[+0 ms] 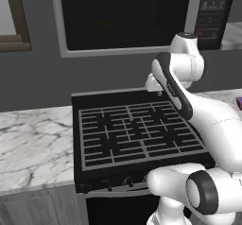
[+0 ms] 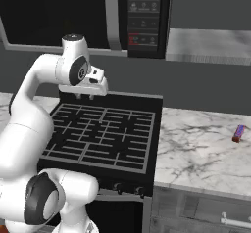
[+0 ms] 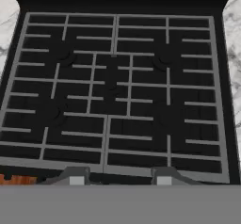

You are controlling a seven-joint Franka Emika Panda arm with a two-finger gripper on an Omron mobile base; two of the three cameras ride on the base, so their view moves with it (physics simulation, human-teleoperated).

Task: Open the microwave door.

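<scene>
Gripper [image 2: 86, 97] was held over the stove's [image 1: 137, 132] rear edge, jaws parted and holding nothing; microwave door [image 1: 123, 16] was seen closed above.

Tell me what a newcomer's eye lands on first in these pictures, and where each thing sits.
The white arm dominates, with its gripper hanging over the back edge of the black stove, whose grey grates spread wide in the hand view. Above the stove hangs the microwave door, dark glass in a light grey frame, shut, with the black keypad panel to its right. A small purple object lies on the marble counter right of the stove.
</scene>
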